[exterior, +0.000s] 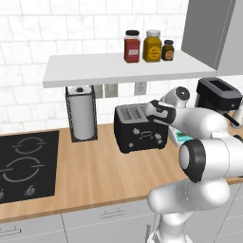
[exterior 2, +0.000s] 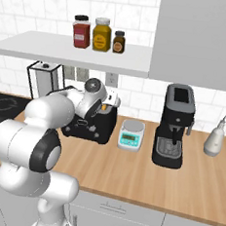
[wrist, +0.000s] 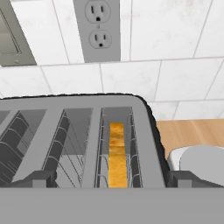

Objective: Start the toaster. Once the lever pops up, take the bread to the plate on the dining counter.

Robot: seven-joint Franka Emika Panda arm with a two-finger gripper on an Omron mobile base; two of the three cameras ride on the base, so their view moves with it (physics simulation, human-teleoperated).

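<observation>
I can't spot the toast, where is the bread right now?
In the hand view the bread stands upright in the rightmost slot of the toaster, below the wall outlet.

The white arm rises from its base, elbow bent high, forearm reaching forward and away from the cameras. The wrist tips downward at the far end, hand (exterior: 163, 111) angled forward and down. From the right side the wrist joint (exterior 2: 93, 89) sits at the top of the reach, forearm stretched out behind it. The claw (wrist: 111, 178) looks steeply down, jaws spread wide: one dark fingertip (wrist: 38, 178) far to one side, the other far to the opposite side, nothing gripped between them.
</observation>
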